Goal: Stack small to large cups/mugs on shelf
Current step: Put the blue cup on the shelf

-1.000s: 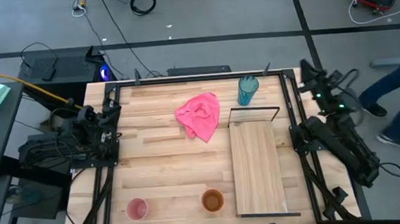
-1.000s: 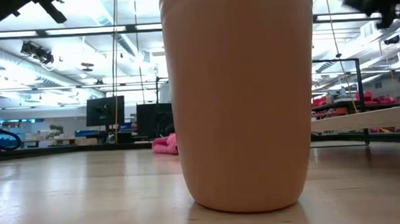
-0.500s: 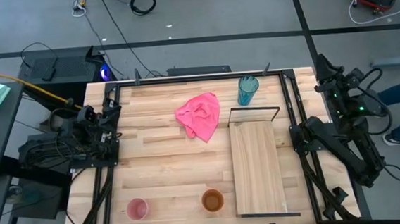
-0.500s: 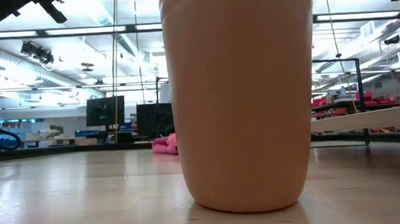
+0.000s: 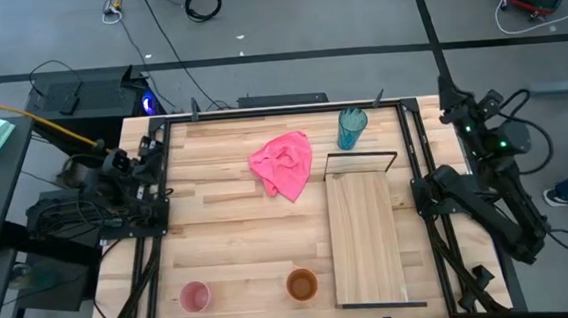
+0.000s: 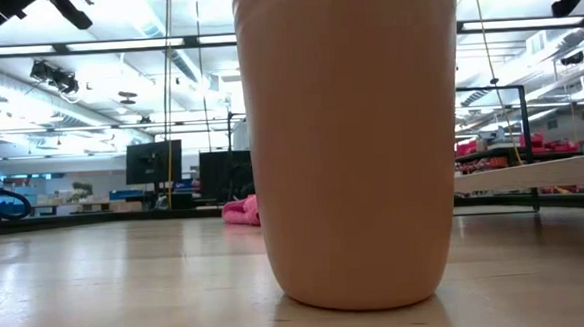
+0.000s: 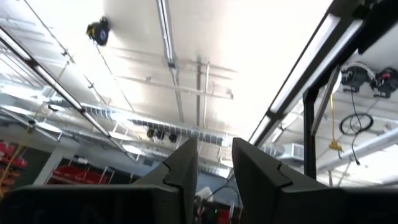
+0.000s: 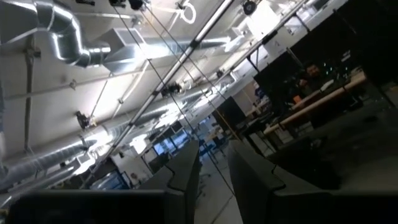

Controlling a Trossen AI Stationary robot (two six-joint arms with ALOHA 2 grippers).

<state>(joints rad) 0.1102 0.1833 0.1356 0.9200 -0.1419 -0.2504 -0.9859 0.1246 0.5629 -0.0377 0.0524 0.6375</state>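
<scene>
A teal tumbler (image 5: 352,127) stands upright at the far side of the table, just beyond the shelf's black wire frame (image 5: 361,155). The shelf (image 5: 366,238), a pale board, stands raised above the table's right half. An orange-brown cup (image 5: 302,284) and a small pink cup (image 5: 194,297) stand mouth up near the front edge. The orange-brown cup (image 6: 351,140) fills the low view. My left gripper (image 7: 214,163) is raised at the table's left edge (image 5: 146,149), slightly open and empty. My right gripper (image 8: 212,163) is raised at the right edge (image 5: 455,100), also slightly open and empty.
A crumpled pink cloth (image 5: 282,164) lies on the tabletop left of the tumbler and also shows in the low view (image 6: 240,211). Black frame rails (image 5: 157,238) run along both sides of the table. A person's shoe (image 5: 567,195) shows on the floor to the right.
My right gripper has risen a little at the table's right edge and rolled slightly, keeping the same narrow gap. My left gripper has tipped slightly upward in place. The cups, the cloth and the shelf have stayed where they were.
</scene>
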